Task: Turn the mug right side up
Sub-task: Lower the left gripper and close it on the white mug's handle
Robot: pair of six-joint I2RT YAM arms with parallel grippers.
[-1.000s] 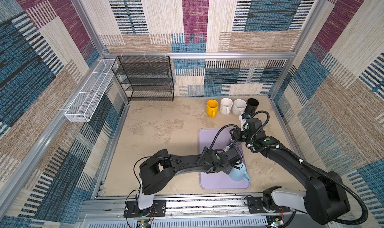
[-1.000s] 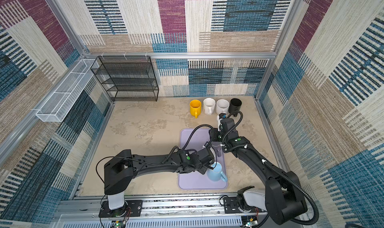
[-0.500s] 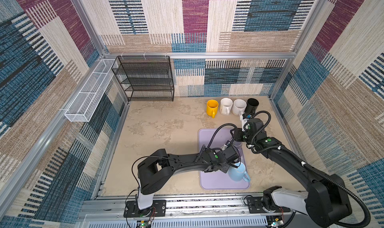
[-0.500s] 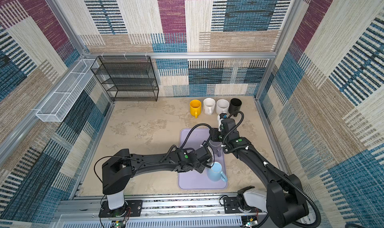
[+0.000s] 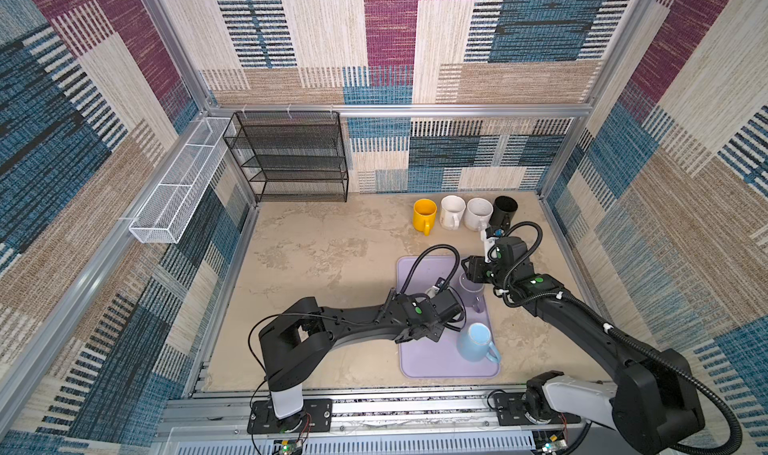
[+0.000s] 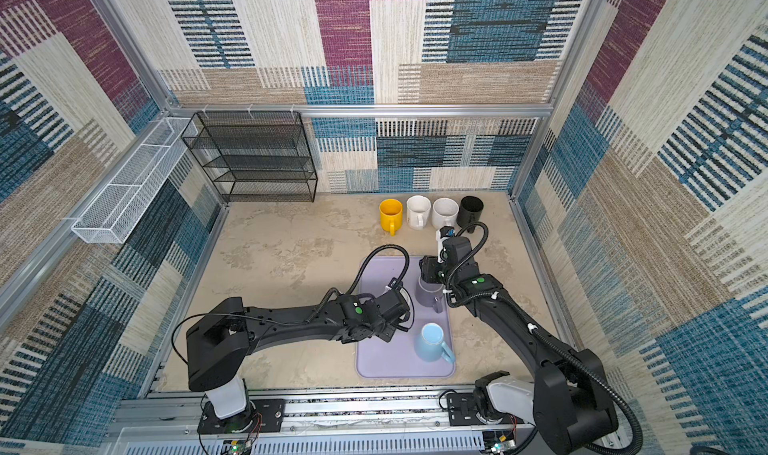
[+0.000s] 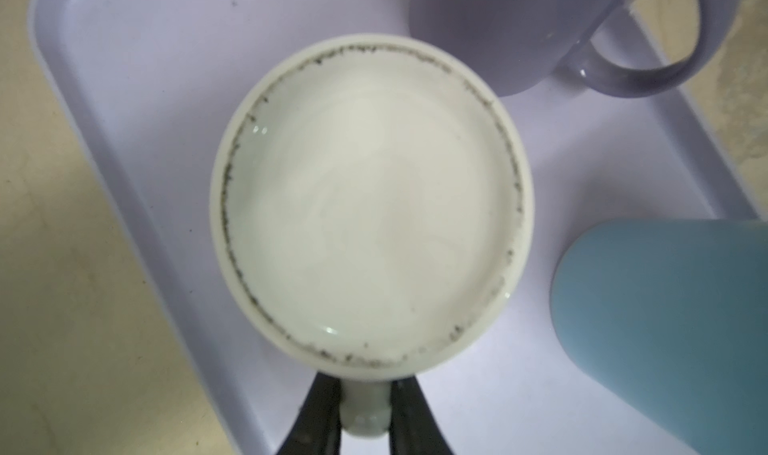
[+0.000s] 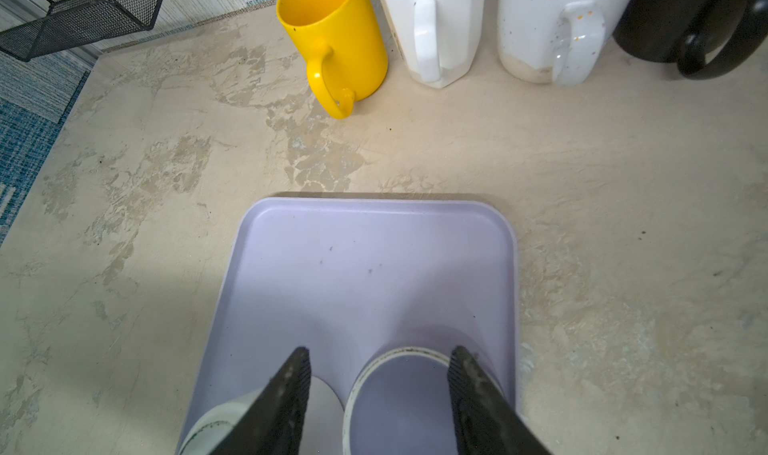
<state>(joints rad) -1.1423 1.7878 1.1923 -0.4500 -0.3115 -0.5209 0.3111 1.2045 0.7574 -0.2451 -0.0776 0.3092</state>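
Three mugs stand base up on the lilac tray point(image 5: 419, 365) point(image 8: 374, 245). The pale white mug point(image 7: 370, 208) fills the left wrist view, and my left gripper point(image 7: 365, 384) is shut on its handle. In both top views the left wrist point(image 5: 446, 307) point(image 6: 388, 305) hides that mug. Beside it is a purple mug point(image 5: 471, 295) point(image 6: 430, 295) point(image 8: 399, 407), with my right gripper point(image 8: 380, 351) point(image 5: 471, 272) open just above its base and one finger on each side. A light blue mug point(image 5: 476, 340) point(image 6: 430, 340) point(image 7: 665, 328) is at the tray's near end.
Against the back wall stand a yellow mug point(image 5: 424, 214), a white mug point(image 5: 452, 210), a speckled white mug point(image 5: 478, 212) and a black mug point(image 5: 505, 208), all upright. A black wire shelf point(image 5: 291, 158) is at the back left. A white wire basket point(image 5: 178, 183) hangs on the left wall.
My left wrist has shifted a little toward the left side of the tray. The right gripper has hardly moved and is still open over the purple mug.
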